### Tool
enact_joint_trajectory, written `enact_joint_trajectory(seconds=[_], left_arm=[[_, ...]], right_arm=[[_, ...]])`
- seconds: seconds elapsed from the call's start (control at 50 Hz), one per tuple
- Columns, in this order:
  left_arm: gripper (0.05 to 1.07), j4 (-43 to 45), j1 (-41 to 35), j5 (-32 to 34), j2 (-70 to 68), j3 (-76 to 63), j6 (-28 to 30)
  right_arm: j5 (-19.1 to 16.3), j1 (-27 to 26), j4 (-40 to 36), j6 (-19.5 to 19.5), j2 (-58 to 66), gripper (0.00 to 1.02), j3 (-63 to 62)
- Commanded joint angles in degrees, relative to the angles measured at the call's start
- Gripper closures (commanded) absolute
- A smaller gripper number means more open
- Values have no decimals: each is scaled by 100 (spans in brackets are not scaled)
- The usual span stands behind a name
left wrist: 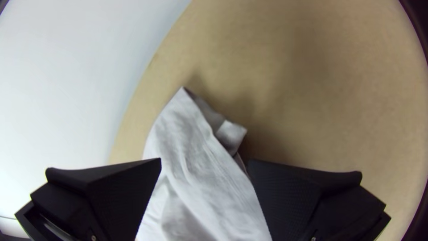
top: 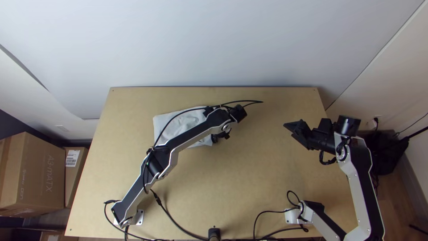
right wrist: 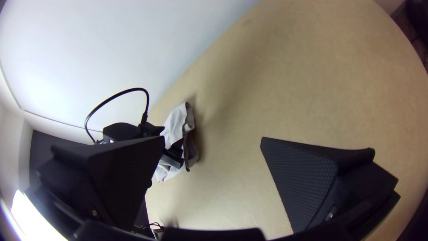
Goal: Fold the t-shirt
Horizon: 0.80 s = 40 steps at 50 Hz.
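1. Closest in, both arms are bolted along the near side of the light wooden table (top: pixel 249 187). Makes sense: the left arm (top: pixel 138 192) and right arm (top: pixel 363 178) can each cover the middle from there.
2. Further up on the right, the right gripper (right wrist: pixel 212 139) has its fingers spread wide with nothing between them. It's well apart from the cloth, over the table's right side, moving, probably so the other arm has room.
3. Past that, the left gripper (left wrist: pixel 204 164) moves above the cloth, fingers wide too, with fabric lying below them. Doesn't look like a pinch to me. My guess is it's lined up for a grab or a tidy-up, and that wide gap would let it straddle the layers.
4. The t-shirt (top: pixel 185 122) lies left of centre toward the far side, partly hidden under the left arm. It's pale, gathered into a compact, layered shape, with a small flap (left wrist: pixel 232 134) poking out by one corner. Can't tell how many folds it has. Folding looks well along, imo; next is likely squaring up that edge, and a careless grab could pull the layers apart.
5. Furthest back, a plain pale wall (top: pixel 214 44) rises behind the table.
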Motion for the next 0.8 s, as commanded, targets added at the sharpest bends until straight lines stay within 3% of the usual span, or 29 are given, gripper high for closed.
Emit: enact_joint_trajectory(seconds=[0.0, 0.34, 0.48, 0.78], left_arm=[[10, 106, 111, 178, -215, 198, -254], [10, 80, 726, 2604, -1665, 207, -1326], [10, -131, 1175, 3351, -2351, 110, -1704], [10, -413, 2335, 3914, -3959, -874, -1836]], right_arm=[[-57, 207, 147, -34, 61, 4, -188], [-4, 1798, 1430, 370, 1651, 4, 146], [14, 2255, 1501, 379, 2759, 4, 770], [101, 3002, 1501, 379, 4763, 4, 2510]])
